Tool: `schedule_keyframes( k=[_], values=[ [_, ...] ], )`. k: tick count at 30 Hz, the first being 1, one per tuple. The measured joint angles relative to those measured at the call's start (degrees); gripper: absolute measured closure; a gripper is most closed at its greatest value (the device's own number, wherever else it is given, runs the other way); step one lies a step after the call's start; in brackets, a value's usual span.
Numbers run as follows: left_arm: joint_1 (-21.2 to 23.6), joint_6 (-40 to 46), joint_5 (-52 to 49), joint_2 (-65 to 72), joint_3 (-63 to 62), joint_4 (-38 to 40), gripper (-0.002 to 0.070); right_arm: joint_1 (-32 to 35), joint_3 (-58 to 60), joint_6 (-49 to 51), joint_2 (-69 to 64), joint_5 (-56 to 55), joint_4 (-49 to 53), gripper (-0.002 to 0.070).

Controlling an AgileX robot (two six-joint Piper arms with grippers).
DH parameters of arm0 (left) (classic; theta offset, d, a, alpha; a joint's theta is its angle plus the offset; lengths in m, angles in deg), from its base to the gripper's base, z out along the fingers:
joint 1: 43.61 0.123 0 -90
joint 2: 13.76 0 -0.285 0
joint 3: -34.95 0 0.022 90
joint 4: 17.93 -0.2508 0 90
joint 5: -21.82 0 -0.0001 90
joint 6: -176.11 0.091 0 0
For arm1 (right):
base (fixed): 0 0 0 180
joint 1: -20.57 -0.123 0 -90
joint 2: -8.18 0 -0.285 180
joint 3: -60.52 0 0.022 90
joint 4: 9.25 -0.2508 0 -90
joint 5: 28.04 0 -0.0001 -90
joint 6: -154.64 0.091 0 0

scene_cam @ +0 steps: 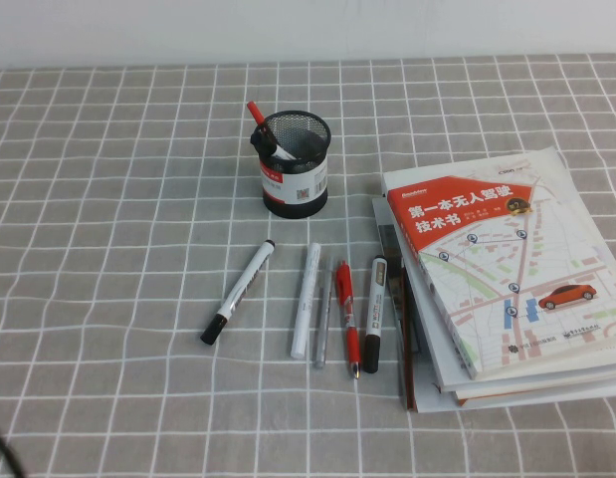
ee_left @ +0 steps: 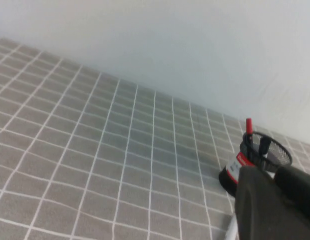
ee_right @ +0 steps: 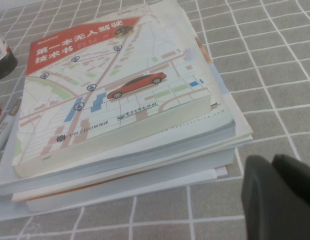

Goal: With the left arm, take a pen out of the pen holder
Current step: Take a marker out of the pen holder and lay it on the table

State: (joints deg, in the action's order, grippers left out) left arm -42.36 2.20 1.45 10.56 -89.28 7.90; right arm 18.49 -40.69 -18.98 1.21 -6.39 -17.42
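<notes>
Starting the reach, you have the left gripper [ee_left: 272, 175] still far from the mesh pen holder [scene_cam: 296, 169], its opening impossible to tell. The red pen [scene_cam: 256, 112] stands inside the holder; next, line up above it. The right gripper [ee_right: 275, 165], likewise unreadable, hangs well apart from the holder.

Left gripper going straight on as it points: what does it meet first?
Probably the pen holder, ahead of the left gripper, though depth is unclear. The right gripper sits beside the book stack.
</notes>
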Motion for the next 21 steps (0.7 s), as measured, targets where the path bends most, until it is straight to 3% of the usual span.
schedule_keyframes(
  k=[5, 10, 15, 21],
  values=[
    [0.0, 9.16, -1.85, 11.22, -5.96, 6.31, 0.0469, 0.0, 0.0, 0.0, 0.0, 0.0, 0.0, 0.0689],
    [0.0, 26.84, -2.31, 20.58, -10.56, 20.94, 0.0256, 0.0, 0.0, 0.0, 0.0, 0.0, 0.0, 0.0689],
    [-0.22, 42.09, -4.92, 29.33, -13.8, 35.14, 0.0208, 0.0, 0.0, 0.0, 0.0, 0.0, 0.0, 0.0689],
    [-4.08, 74.83, -4.82, 39.97, -14.88, 58.83, 0.0202, 0.0, 0.0, 0.0, 0.0, 0.0, 0.0, 0.0689]
  ],
)
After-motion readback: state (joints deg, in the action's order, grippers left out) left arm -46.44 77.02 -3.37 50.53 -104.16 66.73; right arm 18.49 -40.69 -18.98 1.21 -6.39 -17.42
